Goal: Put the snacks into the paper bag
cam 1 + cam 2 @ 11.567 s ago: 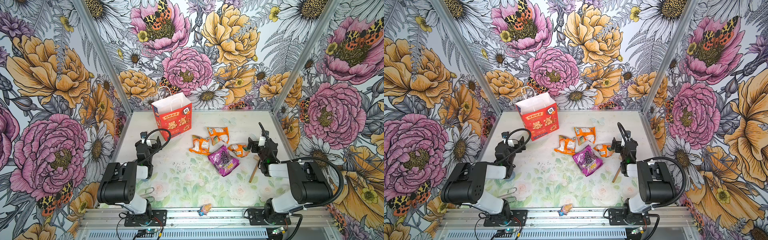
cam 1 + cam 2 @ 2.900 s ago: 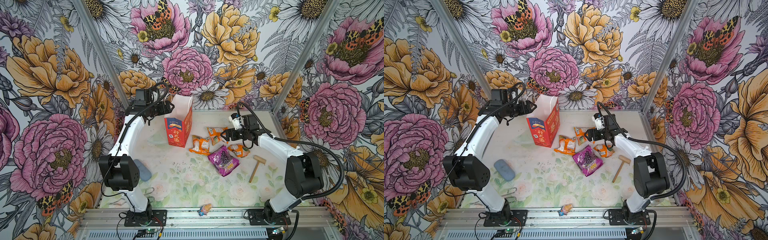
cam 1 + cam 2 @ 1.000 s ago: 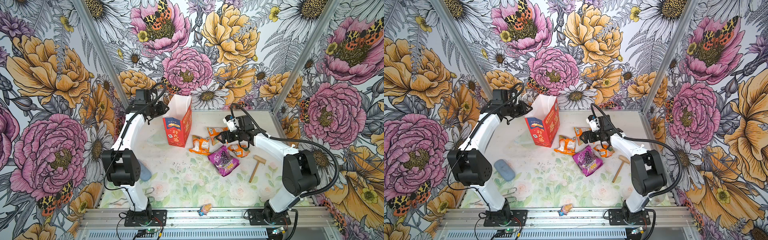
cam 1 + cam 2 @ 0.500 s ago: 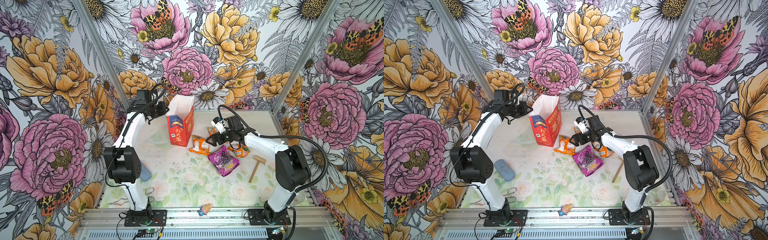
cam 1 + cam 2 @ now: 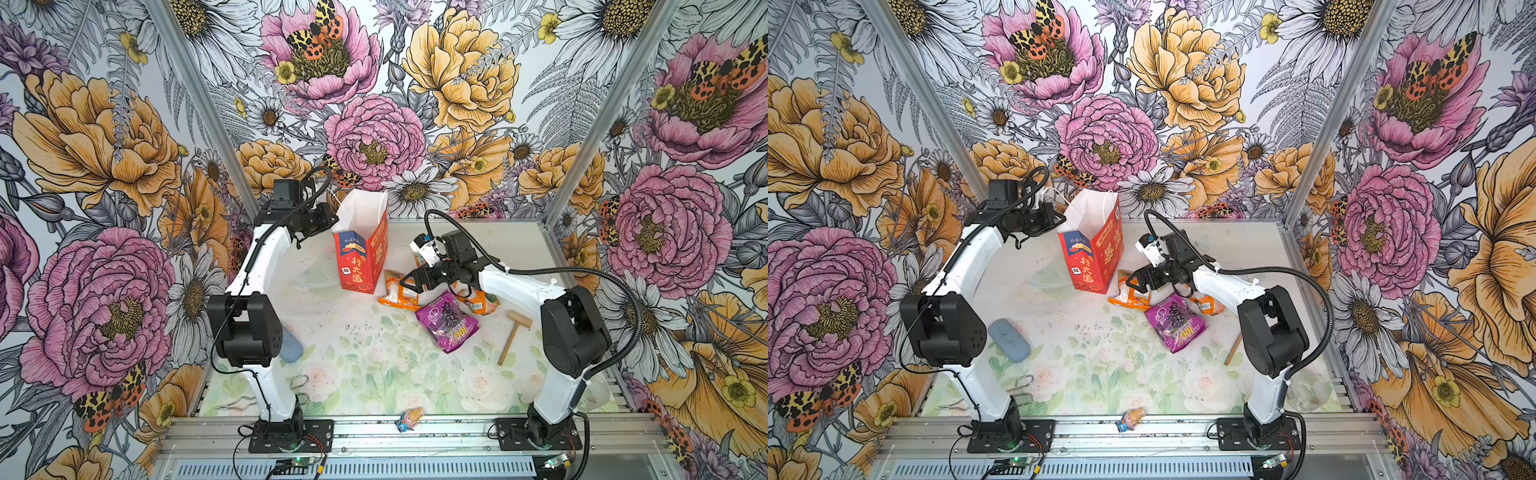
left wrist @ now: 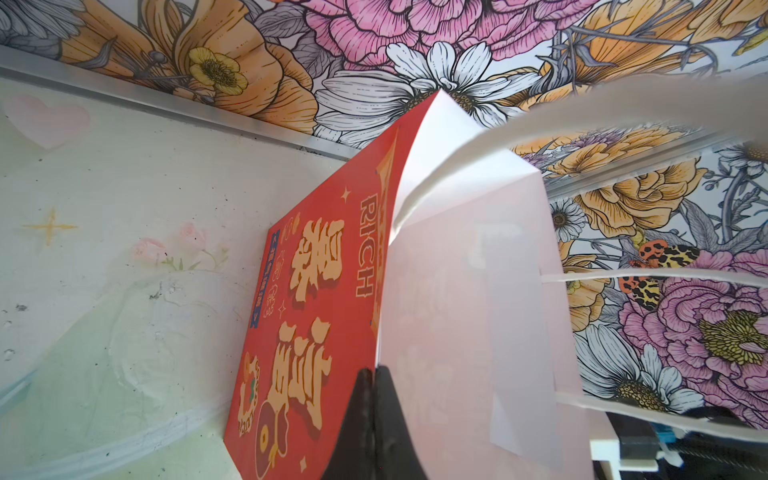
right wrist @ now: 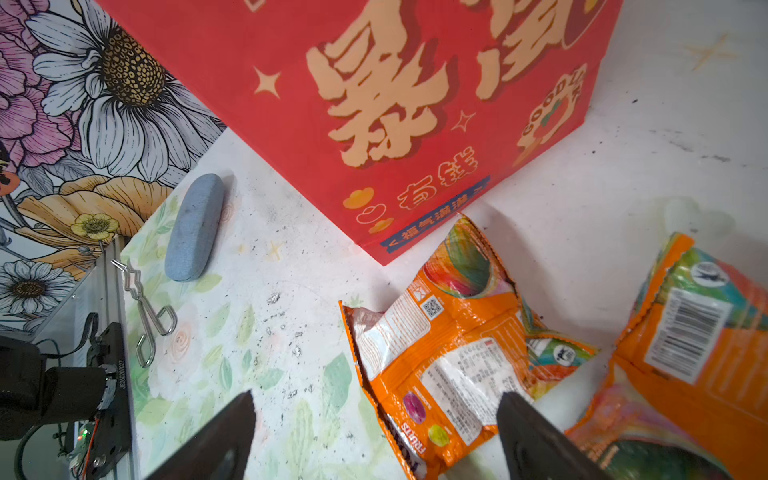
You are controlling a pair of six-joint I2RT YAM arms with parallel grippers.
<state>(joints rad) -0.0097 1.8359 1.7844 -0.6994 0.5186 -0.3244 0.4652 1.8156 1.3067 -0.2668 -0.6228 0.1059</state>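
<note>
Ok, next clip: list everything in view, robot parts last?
paper bag: one, red, white inside, standing back centre
orange packets: three, orange, right of the bag, one largely hidden
purple packet: one, purple, before the orange ones
mallet: one, wooden, right of purple packet
case: one, blue-grey, front left
wire clips: count unclear, silver, front left edge
wrapped candy: one, blue-orange, front rail
clear jar: one, transparent, front right corner
left gripper: one, black, shut on bag rim
right gripper: one, black, open over an orange packet
</note>
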